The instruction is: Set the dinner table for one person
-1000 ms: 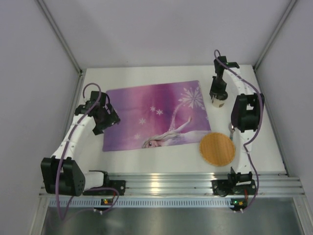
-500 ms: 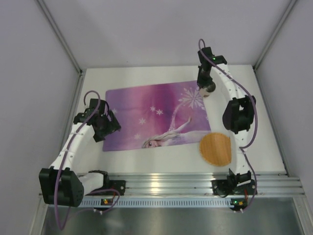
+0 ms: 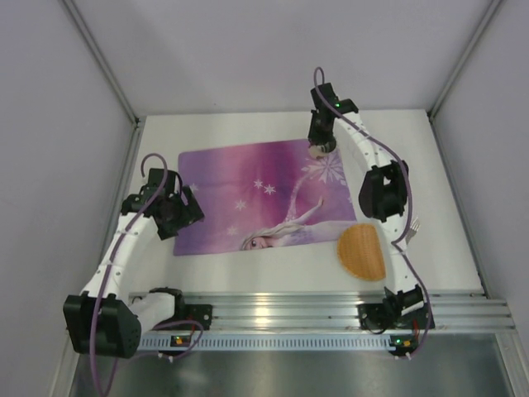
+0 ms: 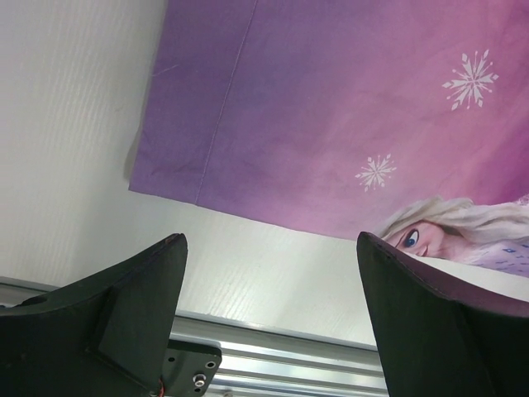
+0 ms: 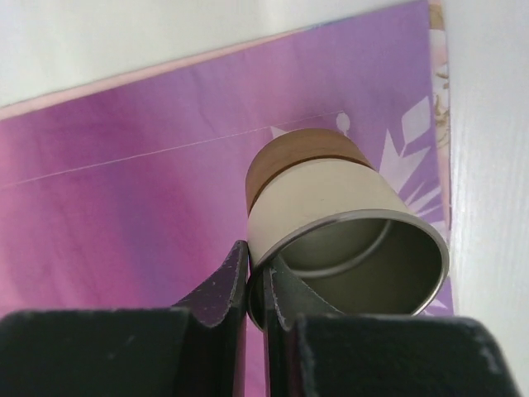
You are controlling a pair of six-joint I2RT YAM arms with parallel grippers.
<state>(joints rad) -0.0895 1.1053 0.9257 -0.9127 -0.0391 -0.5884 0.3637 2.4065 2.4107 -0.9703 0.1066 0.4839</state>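
A cream cup [image 5: 326, 198] with a wooden base and a metal inside hangs tilted over the far right corner of the purple snowflake placemat [image 3: 248, 178]. My right gripper [image 5: 258, 258] is shut on its rim, one finger inside and one outside. From above, the right gripper [image 3: 320, 141] is over that corner of the mat. My left gripper [image 4: 271, 248] is open with nothing between its fingers, above the mat's near left edge [image 4: 248, 219]. The mat lies on the white dinner table [image 3: 450, 186].
A round orange woven plate [image 3: 361, 251] lies right of the mat near the front, partly under the right arm. Beside it a small metal utensil [image 3: 411, 229] shows behind the arm. A silver rail [image 3: 273, 306] runs along the near edge. Grey walls enclose the table.
The right gripper closed on the cup's rim and carried it left from the bare table to over the mat's far right corner. The left arm barely shifted.
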